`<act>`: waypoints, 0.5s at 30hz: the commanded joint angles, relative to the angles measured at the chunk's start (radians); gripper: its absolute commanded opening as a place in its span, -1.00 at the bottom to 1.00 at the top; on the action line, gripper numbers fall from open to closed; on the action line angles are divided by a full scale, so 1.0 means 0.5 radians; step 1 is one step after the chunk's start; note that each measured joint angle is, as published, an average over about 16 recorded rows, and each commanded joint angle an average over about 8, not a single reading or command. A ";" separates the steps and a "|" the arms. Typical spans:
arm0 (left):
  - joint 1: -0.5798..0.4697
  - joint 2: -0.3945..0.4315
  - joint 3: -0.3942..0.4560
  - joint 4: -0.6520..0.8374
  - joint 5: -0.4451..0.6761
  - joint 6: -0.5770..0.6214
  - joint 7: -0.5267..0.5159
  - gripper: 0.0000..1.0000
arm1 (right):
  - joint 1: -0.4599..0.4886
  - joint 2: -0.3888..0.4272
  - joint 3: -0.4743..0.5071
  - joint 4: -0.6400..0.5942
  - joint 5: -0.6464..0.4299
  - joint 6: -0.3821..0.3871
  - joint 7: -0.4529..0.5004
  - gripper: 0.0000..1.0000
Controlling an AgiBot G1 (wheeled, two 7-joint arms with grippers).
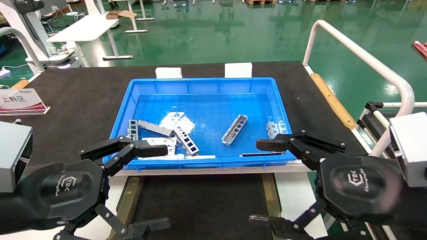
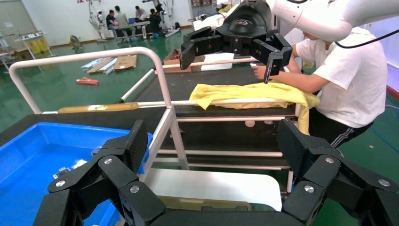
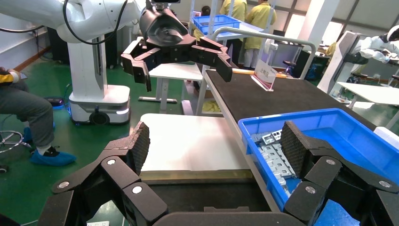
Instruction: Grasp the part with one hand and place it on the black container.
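The part (image 1: 235, 130), a slim grey channel bracket with a row of cutouts, lies at an angle in the right middle of the blue bin (image 1: 143, 87). The black container (image 1: 200, 203) lies in front of the bin, between two brass strips (image 1: 271, 195). My left gripper (image 1: 156, 188) hangs open over the container's left side, near the bin's front left corner. On the other side my right gripper (image 1: 262, 181) is open by the bin's front right corner. Both hold nothing. The right wrist view shows its fingers (image 3: 139, 143) wide apart over the container (image 3: 202, 197).
Several flat pale slotted plates (image 1: 160, 141) and other brackets lie in the bin's front left. A sign (image 1: 20, 101) stands at the table's far left. A white rail (image 1: 367, 63) curves along the right edge. A person (image 2: 348, 80) leans on a yellow cloth (image 2: 249, 92) beyond.
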 commanded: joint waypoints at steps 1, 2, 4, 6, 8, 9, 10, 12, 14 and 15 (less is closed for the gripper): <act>0.000 0.000 0.000 0.000 0.000 0.000 0.000 1.00 | 0.000 0.000 0.000 0.000 0.000 0.000 0.000 1.00; 0.000 0.000 0.000 0.000 0.000 0.000 0.000 1.00 | 0.000 0.000 0.000 0.000 0.000 0.000 0.000 1.00; 0.000 0.000 0.000 0.000 0.000 0.000 0.000 1.00 | 0.000 0.000 0.000 0.000 0.000 0.000 0.000 1.00; 0.000 0.000 0.000 0.000 0.000 0.000 0.000 1.00 | 0.000 0.000 0.000 0.000 0.000 0.000 0.000 1.00; 0.000 0.000 0.000 0.000 0.000 0.000 0.000 1.00 | 0.000 0.000 -0.001 0.000 0.000 0.000 0.000 1.00; 0.000 0.000 0.000 0.000 0.000 0.000 0.000 1.00 | 0.000 0.000 -0.001 0.000 0.000 0.000 0.000 1.00; 0.000 0.000 0.000 0.000 0.000 0.000 0.000 1.00 | 0.000 0.000 -0.001 0.000 0.000 0.000 0.000 1.00; 0.000 0.000 0.000 0.000 0.000 0.000 0.000 1.00 | 0.000 0.000 -0.001 0.000 0.000 0.000 0.000 1.00; 0.000 0.000 0.000 0.000 0.000 0.000 0.000 1.00 | 0.000 0.000 -0.001 0.000 0.000 0.000 0.000 1.00; 0.000 0.000 0.000 0.000 0.000 0.000 0.000 1.00 | 0.000 0.000 -0.001 0.000 0.000 0.000 0.000 1.00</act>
